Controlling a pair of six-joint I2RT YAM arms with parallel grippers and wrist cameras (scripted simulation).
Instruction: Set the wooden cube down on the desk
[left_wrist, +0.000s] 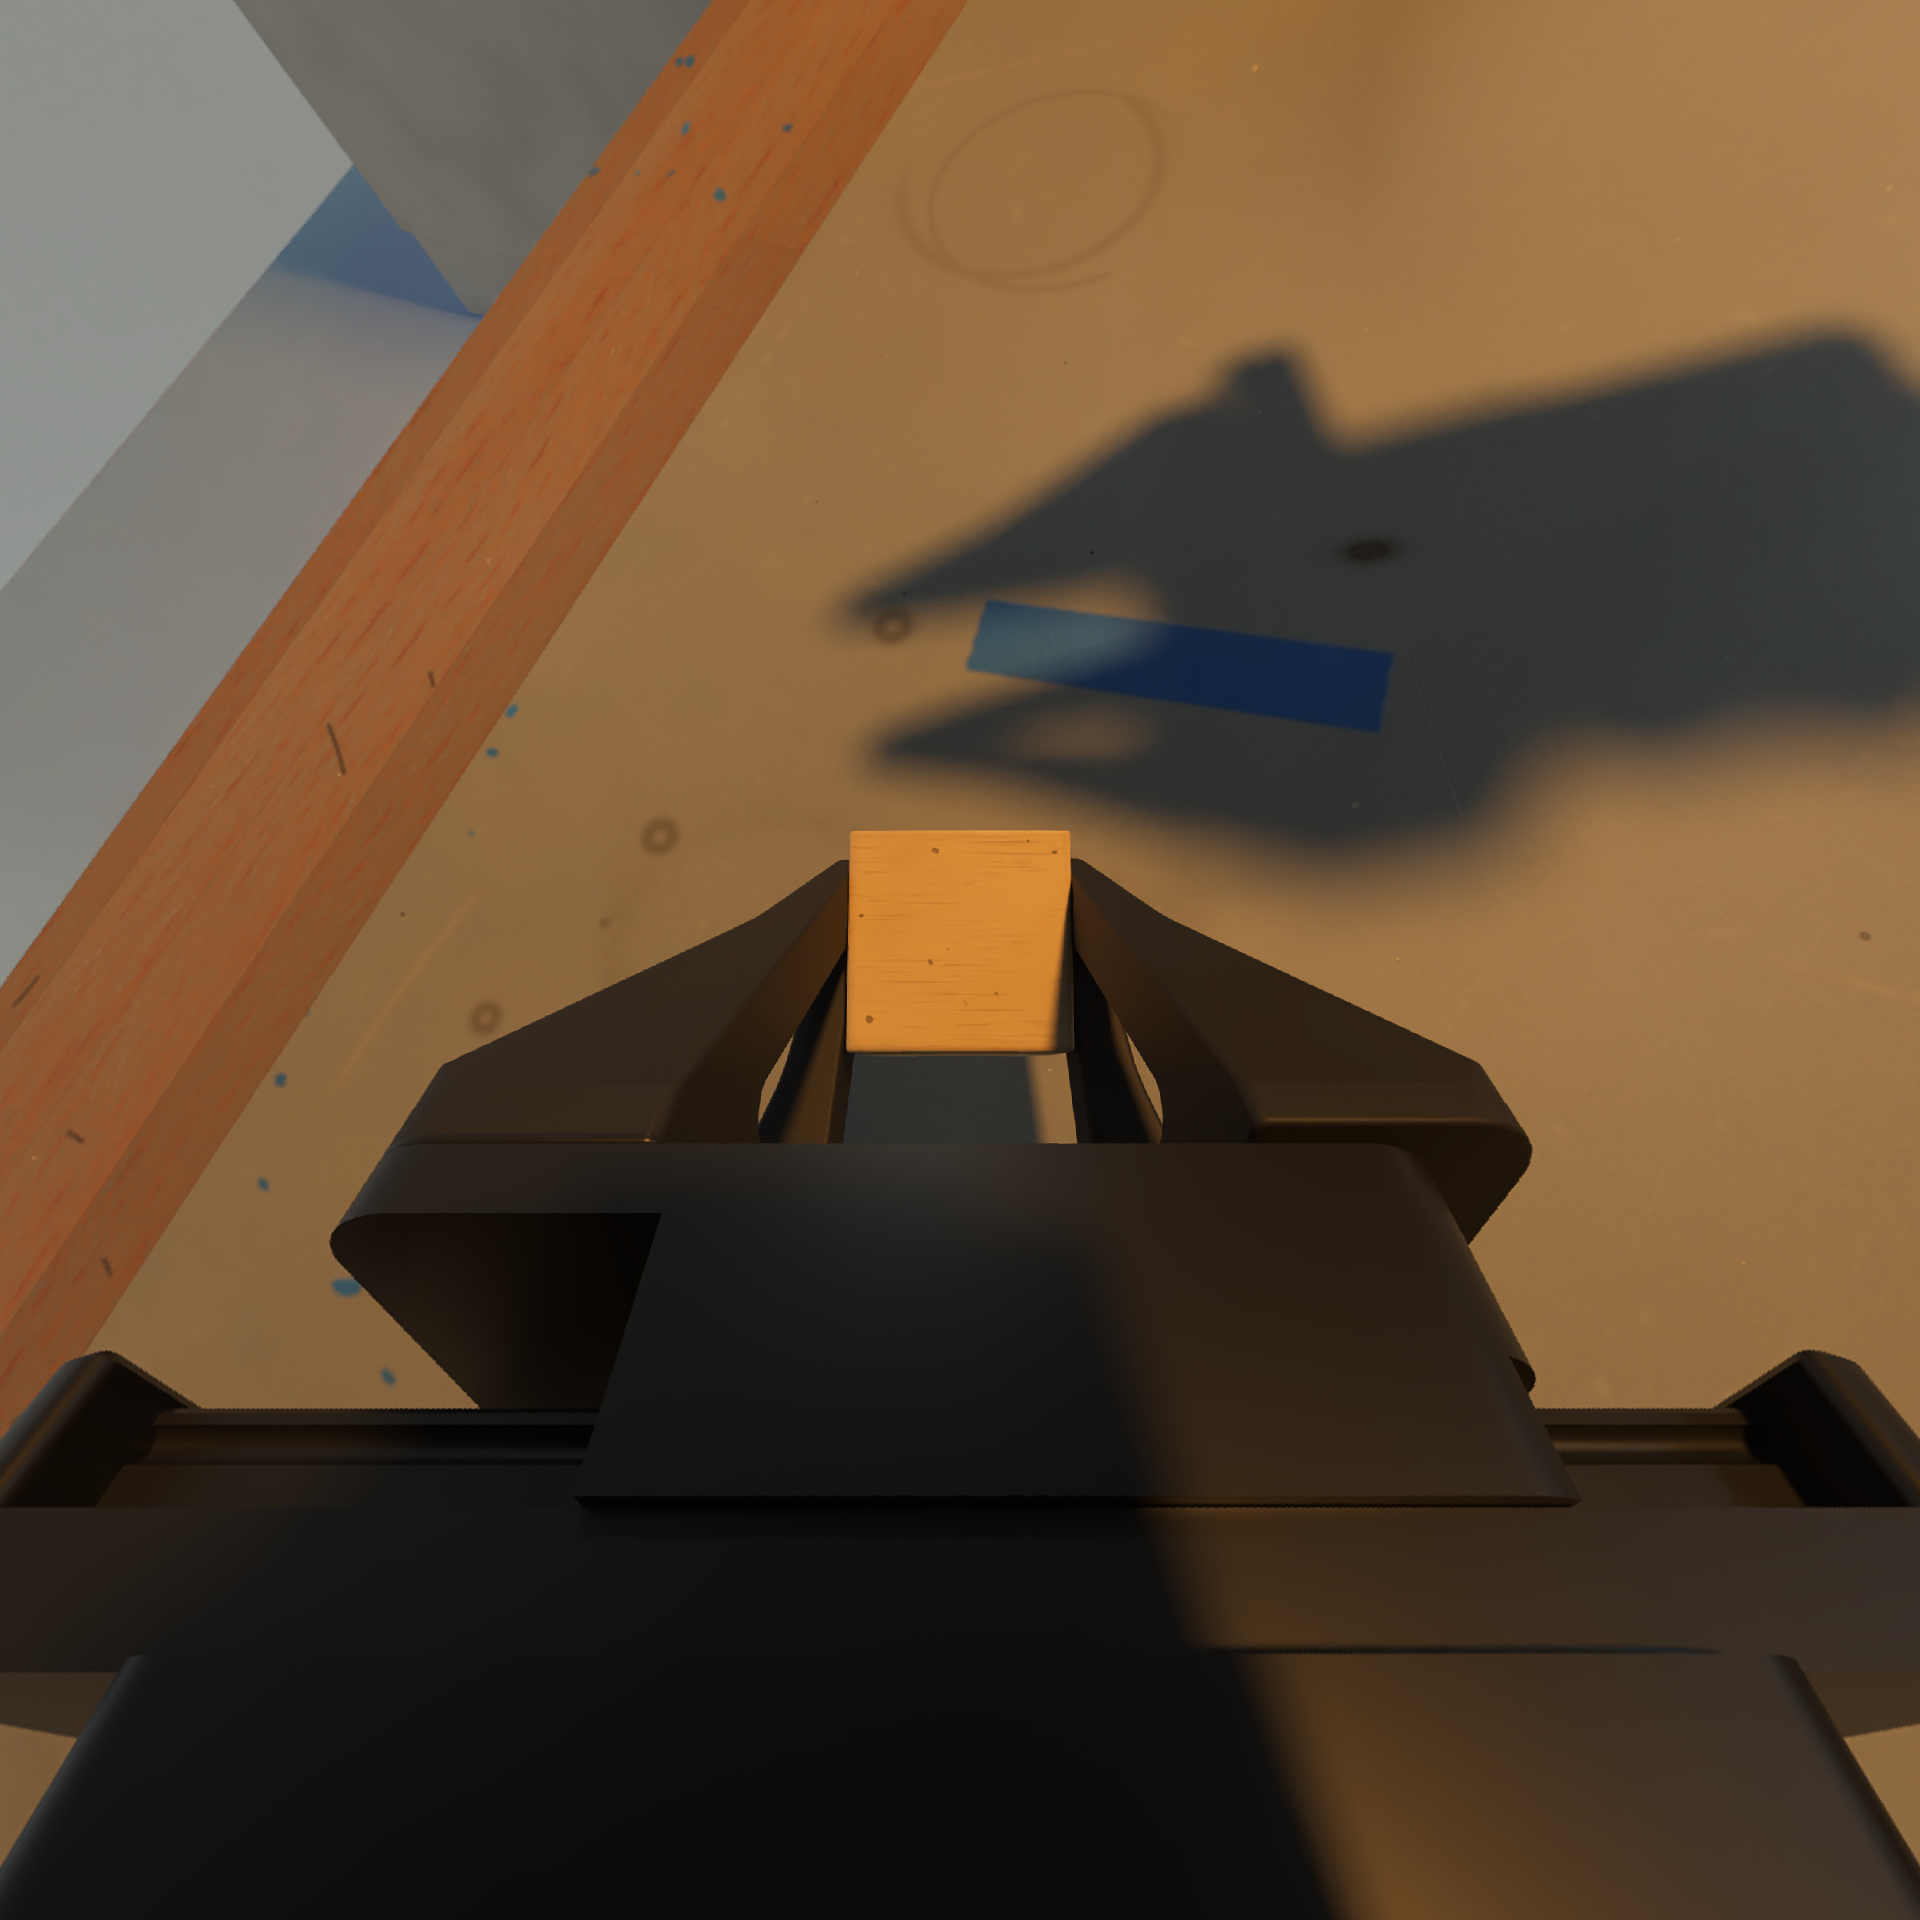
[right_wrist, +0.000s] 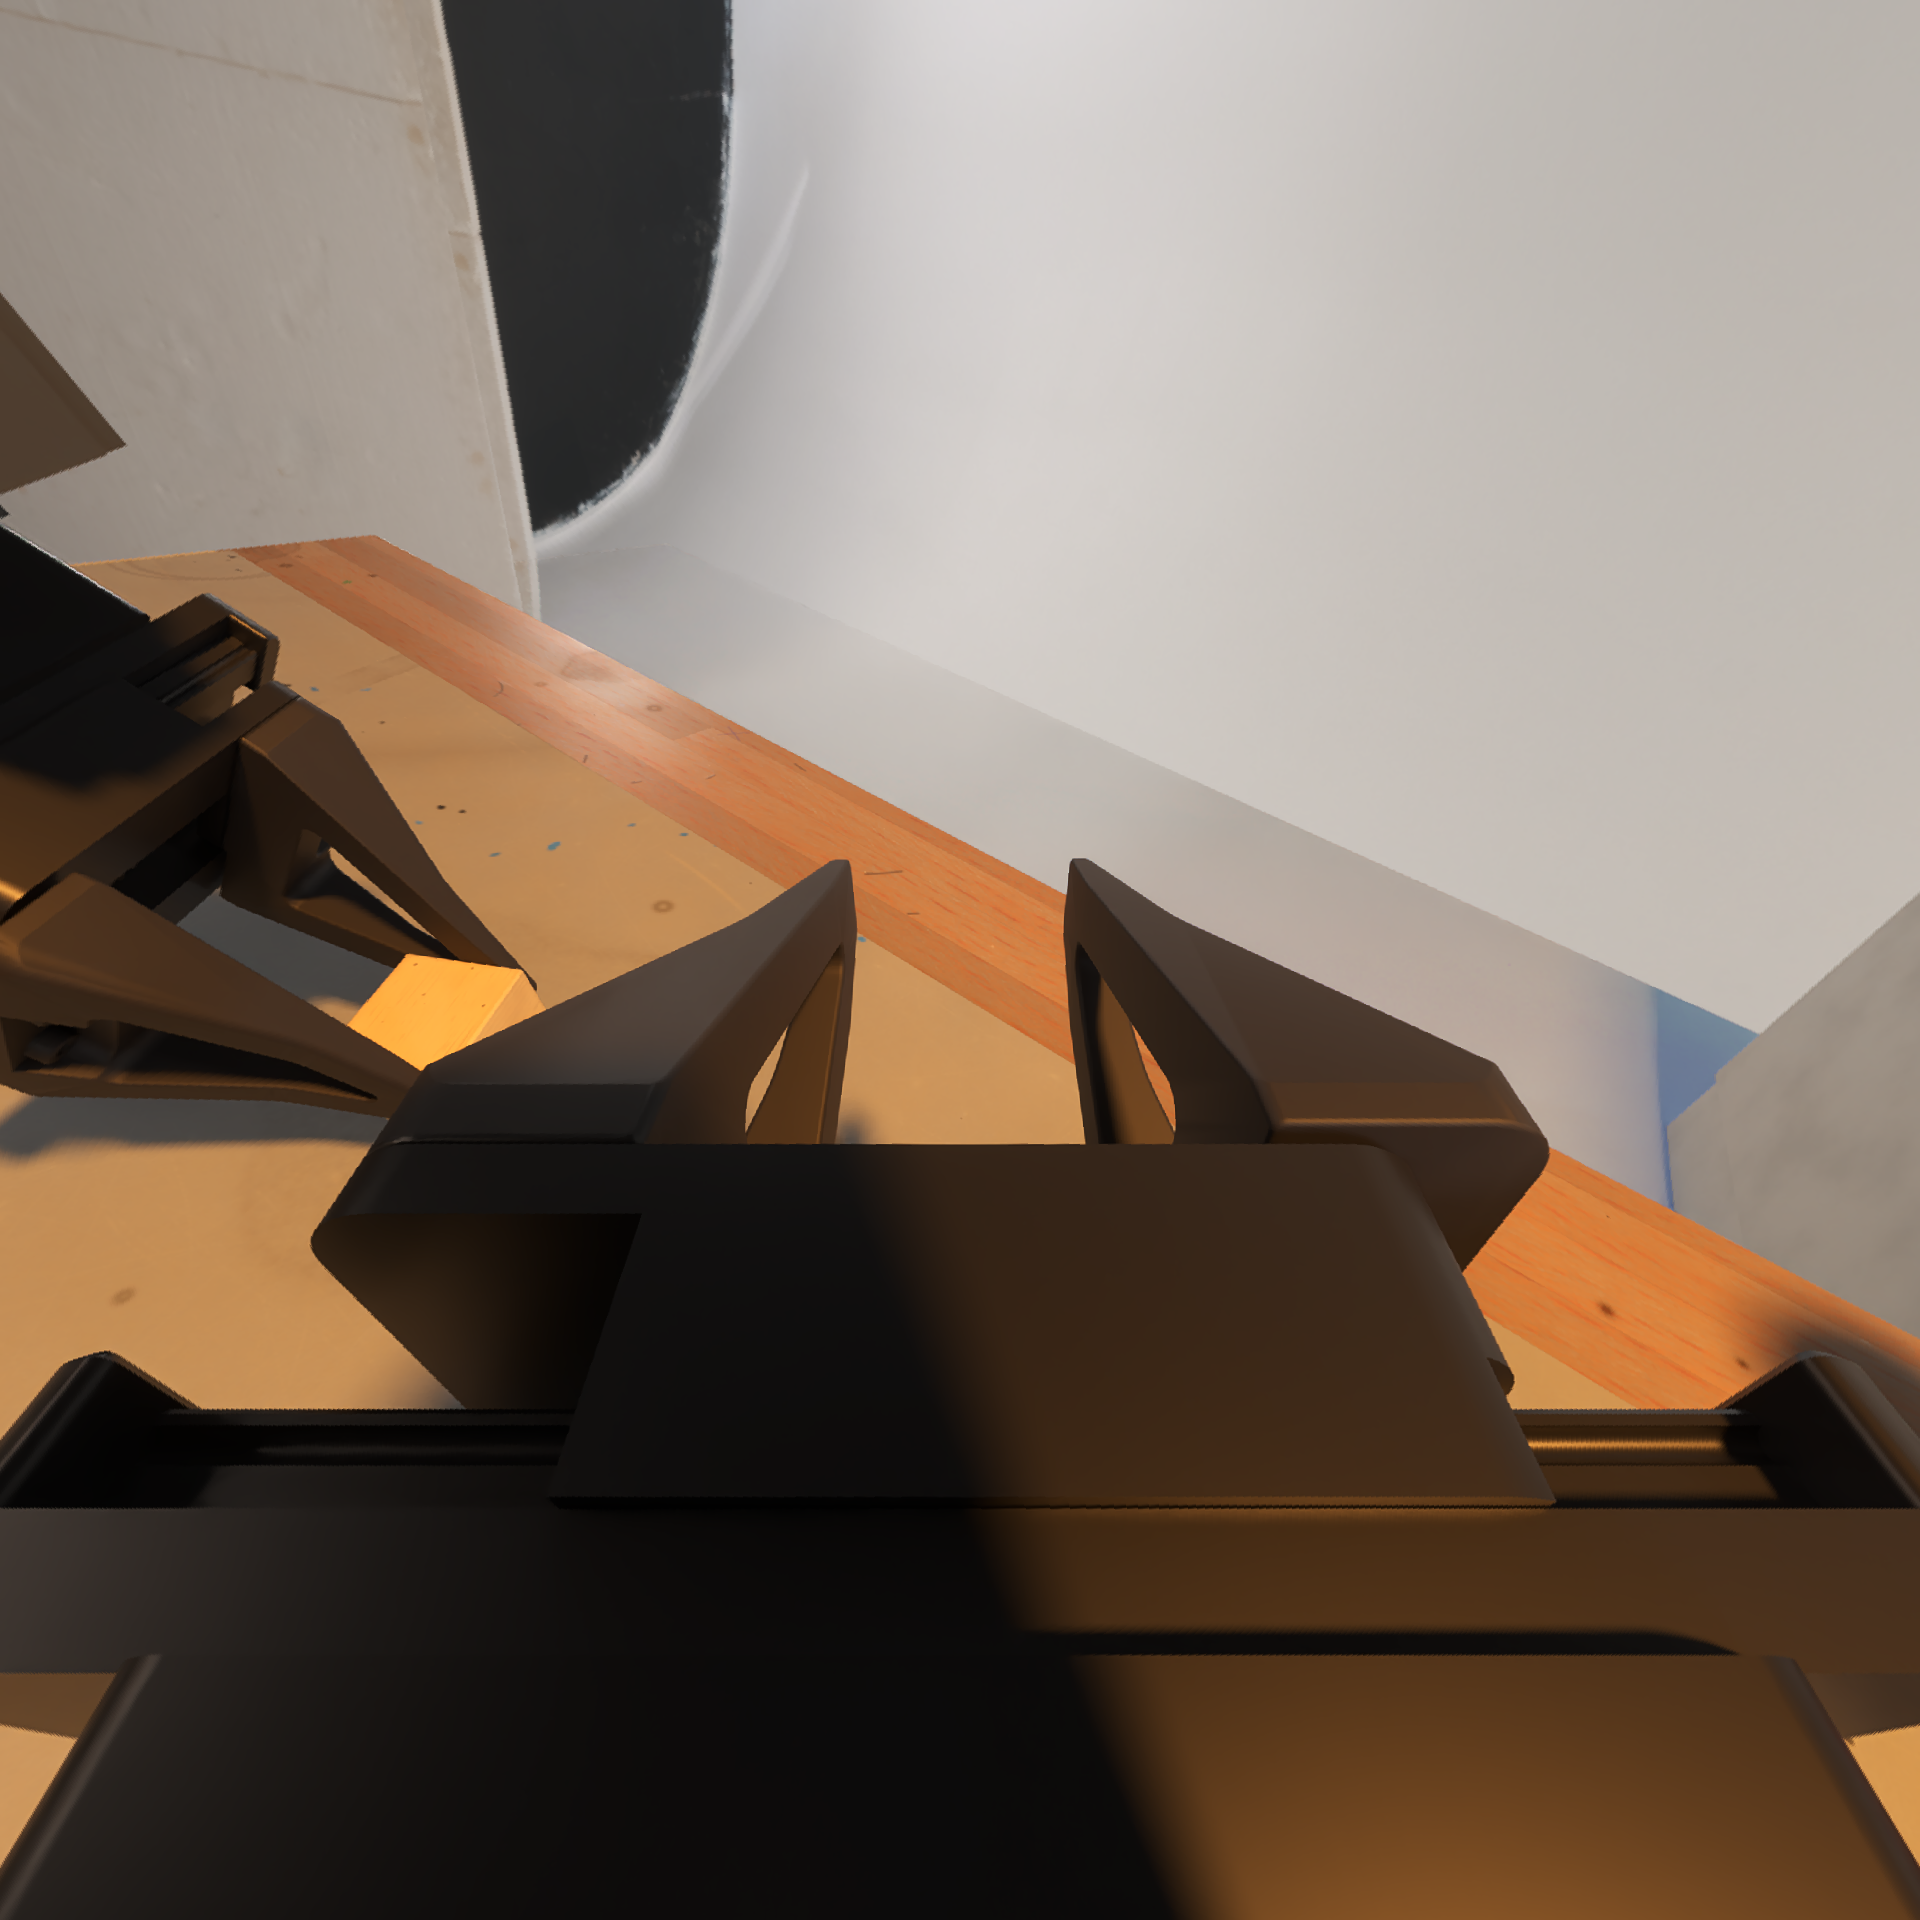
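A light wooden cube (left_wrist: 958, 940) is clamped between the two black fingers of my left gripper (left_wrist: 960, 868), held above the tan desk top (left_wrist: 1351, 987). The gripper's shadow falls on the desk beyond the cube. In the right wrist view the same cube (right_wrist: 447, 1006) shows at the left, held in the left gripper (right_wrist: 473, 1023) just above the desk. My right gripper (right_wrist: 960, 873) is open and empty, its fingers apart over the desk's far edge.
A reddish wooden rim (left_wrist: 343, 748) runs along the desk's edge, also in the right wrist view (right_wrist: 790, 810). A blue tape strip (left_wrist: 1179, 665) lies on the desk ahead of the cube. A faint ring mark (left_wrist: 1039, 187) sits farther off. Grey walls stand beyond the edge.
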